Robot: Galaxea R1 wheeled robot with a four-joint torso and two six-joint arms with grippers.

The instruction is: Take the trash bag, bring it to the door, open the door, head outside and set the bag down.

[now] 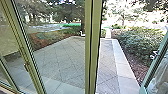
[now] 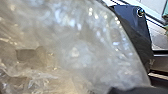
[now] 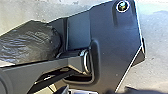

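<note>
Translucent, crinkled plastic of the trash bag [image 2: 75,55] looms large and close in the left wrist view, beside the robot's dark plate. In the right wrist view, dark wrinkled plastic [image 3: 30,42] lies against the robot's body; whether it belongs to the same bag, I cannot tell. The head view has a green-framed glass door [image 1: 156,58] standing open at the right, with bright yard showing between it and the upright post [image 1: 93,47]. Pale, filmy plastic [image 1: 160,81] shows at the glass low on the right.
Fixed glass in a green frame [image 1: 31,62] spans the left side. Beyond the doorway, paving [image 1: 106,60] with a pale border [image 1: 123,67] runs outward, flanked on the right by a mulch bed [image 1: 136,63] and bushes [image 1: 140,41]. Trees stand farther off.
</note>
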